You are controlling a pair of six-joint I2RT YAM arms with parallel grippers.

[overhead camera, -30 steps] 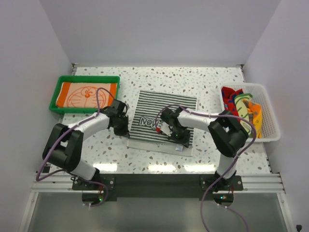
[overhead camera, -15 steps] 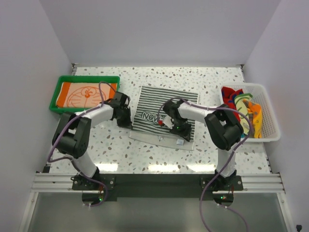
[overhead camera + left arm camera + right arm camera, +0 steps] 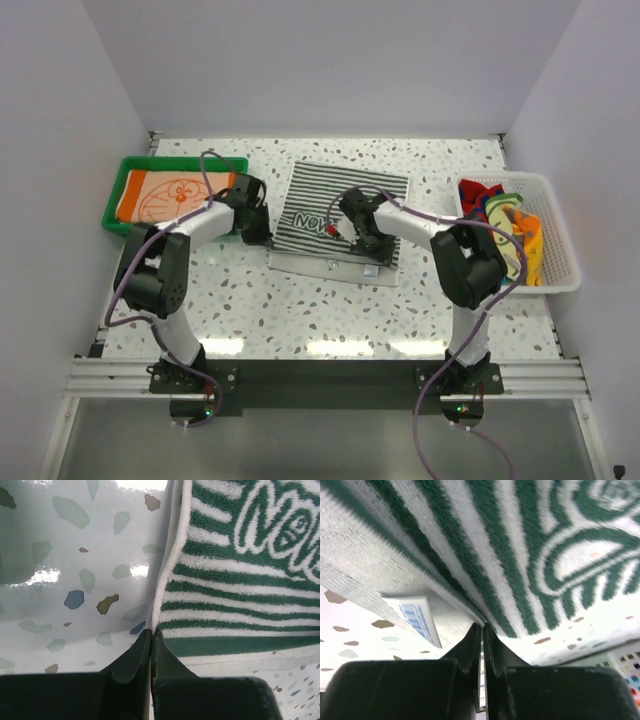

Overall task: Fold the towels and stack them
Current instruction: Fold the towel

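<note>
Terrazzo-look counter [image 3: 300,320], white with coloured chips, under everything. Next down in size, the striped towel [image 3: 345,195]: dark and white from above, greener through the wrist cams. Spread around the middle of the counter toward the far side, with a big looping word drawn across it. Near edge lifted off the counter and turned up, showing a paler grey underside along that side.

Off to the right, a white mesh basket [image 3: 562,262] by the right wall, stuffed with a heap of towels [image 3: 505,215]. Red, green and orange in there, all crumpled together, can't separate them cleanly. Over at the far-left corner, a green tray [image 3: 125,165] holding an orange towel [image 3: 170,195], lying flat with the cartoon face up. Both well apart from the striped one.

Then the left end effector [image 3: 151,636]: pinched tight, tips together right on the white hem at the striped towel's near-left corner. Gripping that towel, as far as can be told. Same deal for the right end effector [image 3: 483,627], narrowed to a sliver and clamped on the lifted near edge further right, with striped cloth stretching up and away above the tips.

Smallest bit last: a white label [image 3: 415,617] with a blue barcode, on the underside just left of the right tips in that wrist view
</note>
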